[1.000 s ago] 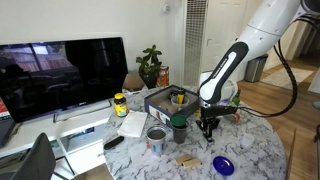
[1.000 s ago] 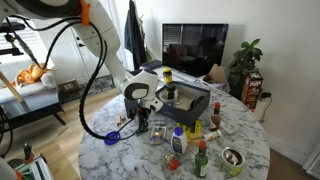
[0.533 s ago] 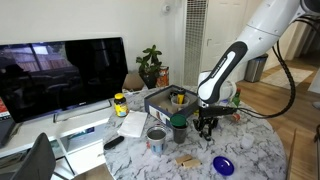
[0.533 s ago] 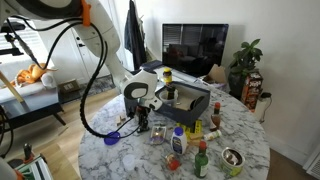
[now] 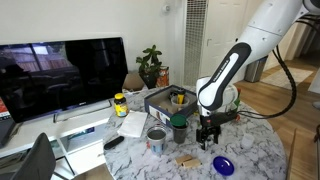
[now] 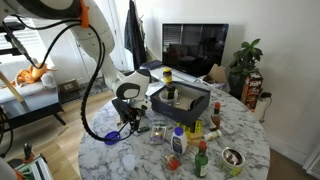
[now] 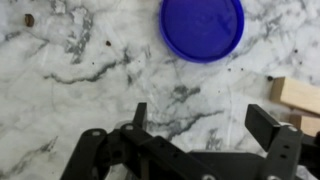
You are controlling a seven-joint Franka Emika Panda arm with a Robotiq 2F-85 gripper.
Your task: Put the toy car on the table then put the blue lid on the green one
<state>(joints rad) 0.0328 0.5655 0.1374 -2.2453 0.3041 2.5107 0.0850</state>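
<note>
At 12 o'clock from the wide-open, empty gripper [image 7: 200,118] in wrist view, blue lid [image 7: 202,27] lies flat on the table [image 7: 60,70]; best to centre over it, pinch its rim squarely, then carry to green one [image 5: 179,127].

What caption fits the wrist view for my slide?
Open hand above the marble table, blue lid at top of frame, wooden block at right edge.

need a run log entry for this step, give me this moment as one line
gripper open, empty | blue lid flat on table, clear of gripper | green lid apart, uncovered | car: cannot tell
</note>
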